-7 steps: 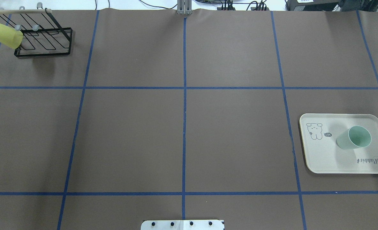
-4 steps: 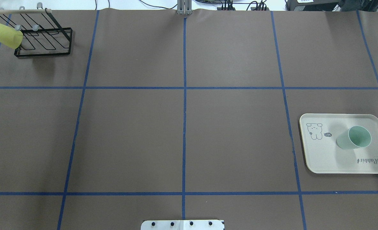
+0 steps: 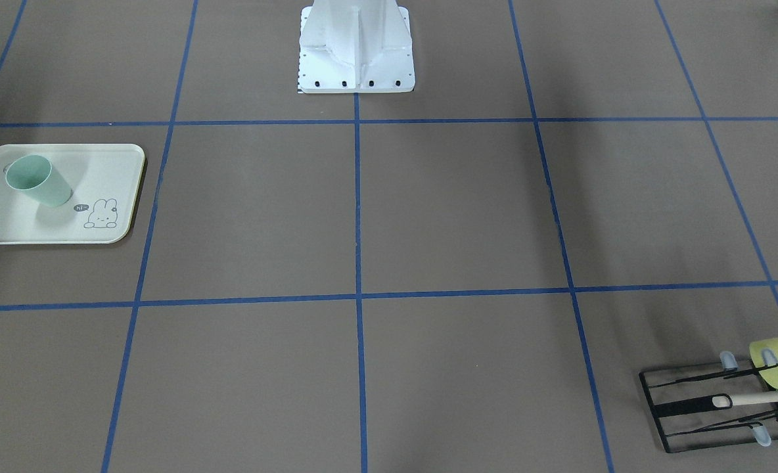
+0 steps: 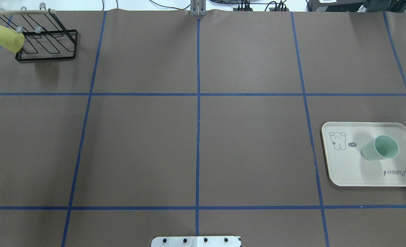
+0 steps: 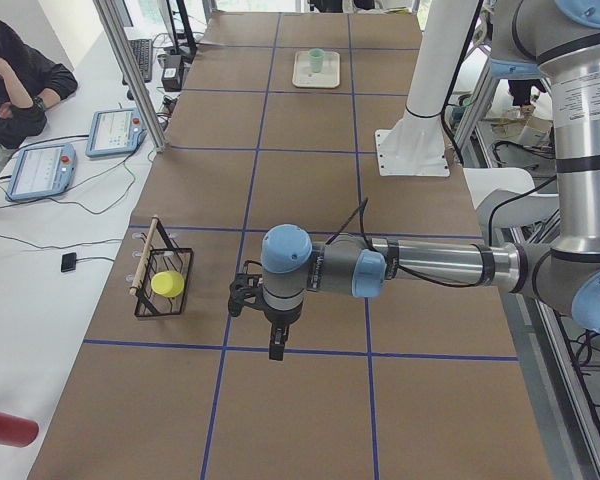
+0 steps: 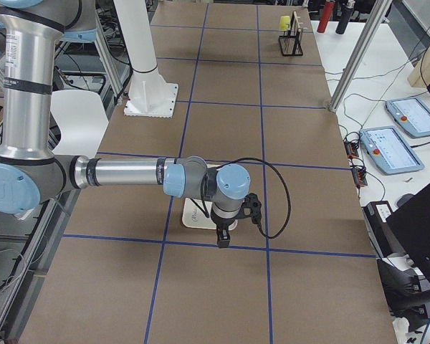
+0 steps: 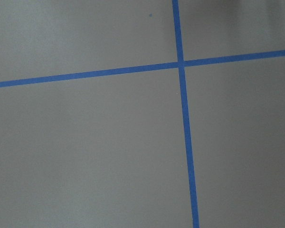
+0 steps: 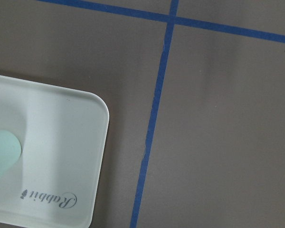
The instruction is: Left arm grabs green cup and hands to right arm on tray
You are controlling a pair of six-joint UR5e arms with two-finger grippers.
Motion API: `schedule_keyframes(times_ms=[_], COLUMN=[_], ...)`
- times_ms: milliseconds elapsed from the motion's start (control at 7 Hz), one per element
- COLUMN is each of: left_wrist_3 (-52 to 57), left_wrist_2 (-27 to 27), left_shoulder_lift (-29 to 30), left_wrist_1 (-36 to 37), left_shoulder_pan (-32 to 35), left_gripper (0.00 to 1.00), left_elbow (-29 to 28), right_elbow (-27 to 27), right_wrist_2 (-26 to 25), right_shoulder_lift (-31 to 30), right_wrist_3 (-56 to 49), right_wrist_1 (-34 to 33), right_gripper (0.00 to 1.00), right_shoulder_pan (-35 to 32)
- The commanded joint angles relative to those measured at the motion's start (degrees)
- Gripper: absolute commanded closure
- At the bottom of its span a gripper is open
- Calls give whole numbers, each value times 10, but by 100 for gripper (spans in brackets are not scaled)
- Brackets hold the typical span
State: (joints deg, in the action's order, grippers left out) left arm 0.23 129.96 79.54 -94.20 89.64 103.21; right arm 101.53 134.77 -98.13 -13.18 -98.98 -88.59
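The pale mint-green cup stands upright on the cream tray at the table's right side. Cup and tray also show in the front-facing view. The right wrist view shows the tray's corner and the cup's edge. No arm shows in the overhead or front-facing views. The left gripper points down near the rack, empty; I cannot tell if it is open. The right gripper points down beside the tray; I cannot tell its state.
A black wire rack stands at the far left corner with a yellow-green cup hung on it. The robot's white base is at the table's near middle. Blue tape lines grid the brown table.
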Motion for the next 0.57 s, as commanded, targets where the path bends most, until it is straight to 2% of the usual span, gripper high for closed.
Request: schedule_keyframes(times_ms=[0, 429], left_wrist_3=[-1, -1], left_wrist_2=[8, 14], left_shoulder_lift=[2, 2], left_wrist_1=[2, 2], left_shoulder_pan=[0, 0], left_gripper=[0, 0], left_elbow=[8, 7], right_elbow=[5, 5], right_wrist_2=[0, -1], right_shoulder_lift=[8, 8], right_wrist_3=[0, 0], right_wrist_1=[20, 28], right_gripper=[1, 1], right_shoulder_pan=[0, 0])
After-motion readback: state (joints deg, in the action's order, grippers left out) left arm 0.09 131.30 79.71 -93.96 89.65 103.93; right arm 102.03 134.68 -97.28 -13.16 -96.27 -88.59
